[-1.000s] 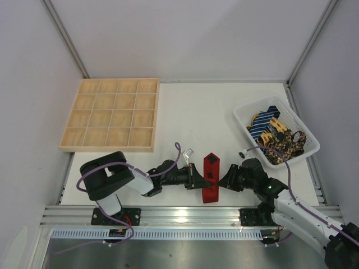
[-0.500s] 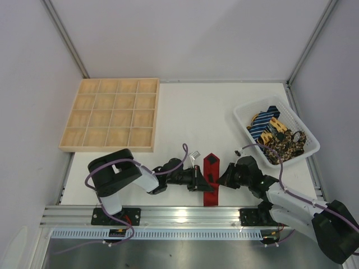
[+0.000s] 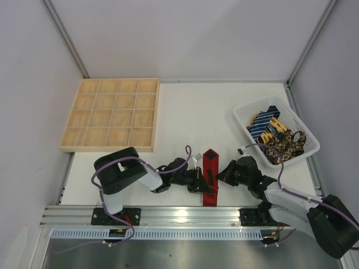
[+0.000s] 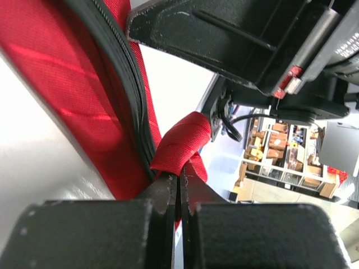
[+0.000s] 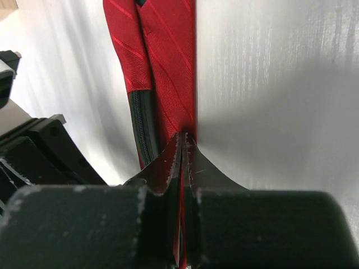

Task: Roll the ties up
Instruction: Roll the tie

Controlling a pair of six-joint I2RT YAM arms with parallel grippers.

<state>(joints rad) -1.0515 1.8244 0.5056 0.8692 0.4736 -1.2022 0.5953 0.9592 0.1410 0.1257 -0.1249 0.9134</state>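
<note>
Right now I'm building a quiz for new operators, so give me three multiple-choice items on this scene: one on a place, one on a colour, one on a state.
1. Where is the wooden tray?
A. far left of the table
B. inside the basket
C. under the right arm

2. What colour is the tie between the arms?
A. mustard
B. red
C. navy

3. How do the left end effector and right end effector stand?
A. both wide open
B. only the left one shut
C. both shut on the tie

Answers:
1 A, the top view shows it at far left.
2 B, it is plain red in every view.
3 C, each wrist view shows fingers pinched on red fabric.
</note>
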